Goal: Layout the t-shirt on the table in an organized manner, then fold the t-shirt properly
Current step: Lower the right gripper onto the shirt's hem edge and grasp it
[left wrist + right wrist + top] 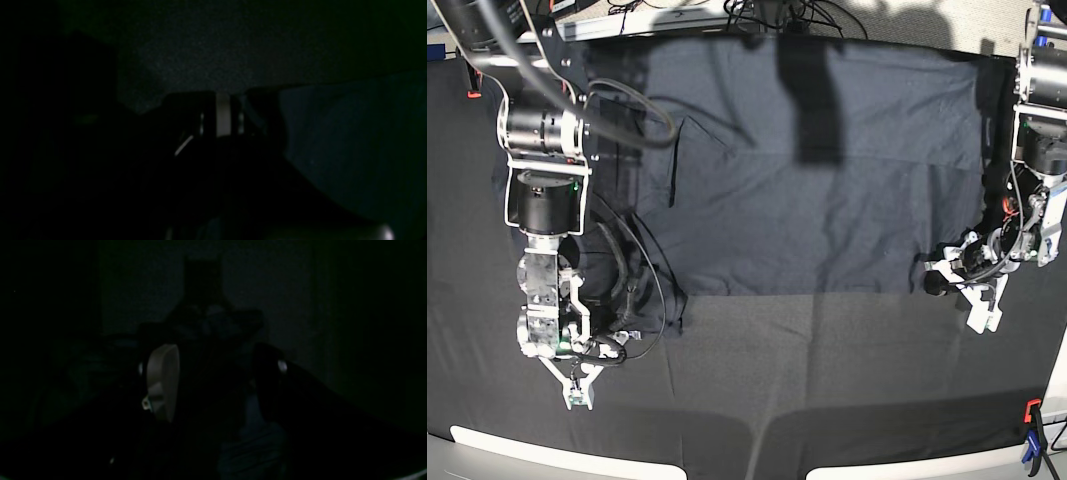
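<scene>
- Shirt (817,170) spread flat over the far half of the table (847,390), its near edge running straight across the middle.
- The right gripper (579,385) sits at about eight o'clock from the shirt, low over the dark cloth beside the shirt's near corner, jaws spread wide and holding nothing.
- The left gripper (949,276) sits at about four o'clock, at the shirt's other near corner, jaws pressed shut; whether they pinch fabric I cannot tell.
- Both wrist views are nearly black.
</scene>
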`<state>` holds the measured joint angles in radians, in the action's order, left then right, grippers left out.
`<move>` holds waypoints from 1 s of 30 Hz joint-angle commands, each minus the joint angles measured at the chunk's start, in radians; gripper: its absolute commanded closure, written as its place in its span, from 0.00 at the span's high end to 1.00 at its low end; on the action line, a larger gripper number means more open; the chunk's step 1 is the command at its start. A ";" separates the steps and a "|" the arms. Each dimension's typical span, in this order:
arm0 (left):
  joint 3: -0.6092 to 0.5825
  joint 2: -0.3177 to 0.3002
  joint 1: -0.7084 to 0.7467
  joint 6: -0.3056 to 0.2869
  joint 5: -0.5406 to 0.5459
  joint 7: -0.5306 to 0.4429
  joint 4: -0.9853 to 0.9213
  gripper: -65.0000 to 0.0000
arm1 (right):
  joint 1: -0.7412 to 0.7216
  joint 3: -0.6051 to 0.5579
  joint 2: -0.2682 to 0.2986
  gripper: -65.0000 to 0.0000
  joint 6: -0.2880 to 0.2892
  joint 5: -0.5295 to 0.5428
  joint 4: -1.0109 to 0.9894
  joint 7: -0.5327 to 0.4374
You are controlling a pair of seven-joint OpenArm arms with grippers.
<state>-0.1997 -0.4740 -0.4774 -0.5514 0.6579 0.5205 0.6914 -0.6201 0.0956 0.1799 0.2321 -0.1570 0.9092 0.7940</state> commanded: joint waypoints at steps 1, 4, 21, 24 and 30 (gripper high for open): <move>0.003 -0.011 -0.024 -0.003 -0.002 0.002 0.009 0.00 | -0.039 0.003 0.008 0.53 -0.012 -0.001 0.015 -0.016; 0.003 -0.011 -0.024 -0.003 -0.002 0.003 0.009 0.00 | -0.040 0.002 0.020 0.53 -0.012 0.000 0.017 -0.017; 0.003 -0.011 -0.024 -0.003 -0.002 0.002 0.009 0.00 | 0.050 0.003 0.061 0.53 -0.012 0.115 0.016 -0.129; 0.003 -0.011 -0.024 -0.003 -0.002 0.002 0.009 0.00 | 0.052 0.003 0.062 0.53 -0.012 0.115 0.016 -0.134; 0.003 -0.010 -0.024 -0.003 -0.002 0.002 0.009 0.00 | 0.053 0.003 0.061 0.43 -0.012 0.112 0.016 -0.148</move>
<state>-0.1997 -0.4740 -0.4770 -0.5514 0.6575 0.5209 0.6914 -0.5308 0.0956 0.2325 0.2283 -0.0483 0.9089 0.6720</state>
